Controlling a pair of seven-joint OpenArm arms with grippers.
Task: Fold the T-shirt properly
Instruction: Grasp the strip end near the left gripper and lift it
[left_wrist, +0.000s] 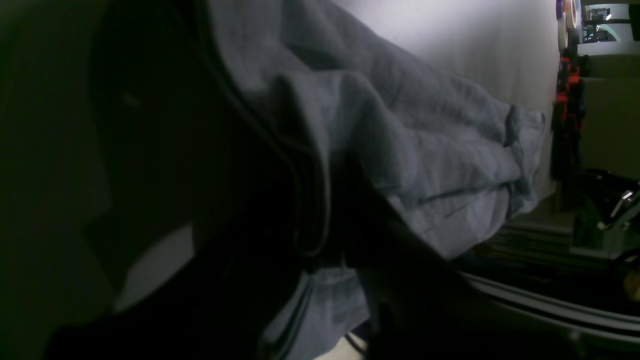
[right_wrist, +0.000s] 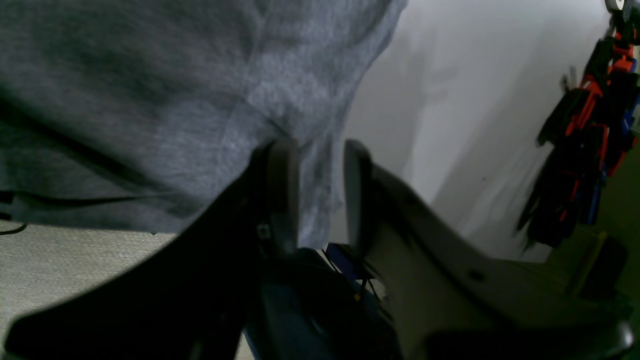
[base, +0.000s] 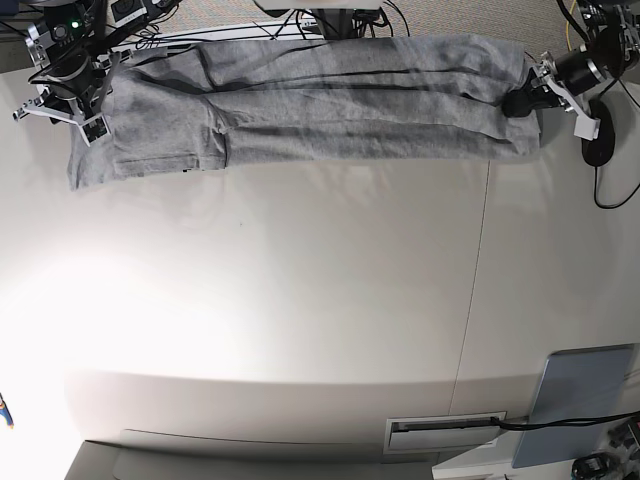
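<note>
Left wrist view. The T-shirt (left_wrist: 400, 150) fills the frame as bunched grey folds running away from the camera over the pale surface (left_wrist: 475, 55). The left gripper (left_wrist: 330, 235) is a dark mass in the foreground with cloth gathered against and around it; the jaws themselves are lost in shadow, so whether they have closed on the fabric cannot be told from here.

Right wrist view. The right gripper (right_wrist: 320, 195) shows both fingers (right_wrist: 282, 195) clearly, standing partly apart with nothing between them. The pads are in the air, well above the cloth. The rest of the garment spreads up and to the left of the jaws.

Base view. The T-shirt lies as a long band across the far edge of the surface, its long axis running side to side. The right gripper (base: 75, 85) sits at the band's left end, the left gripper (base: 530, 95) at its right end, only the left one touching the cloth. The broad bare surface lies on the near side of the band, so any fold or drag would likely bring the garment toward the camera.
</note>
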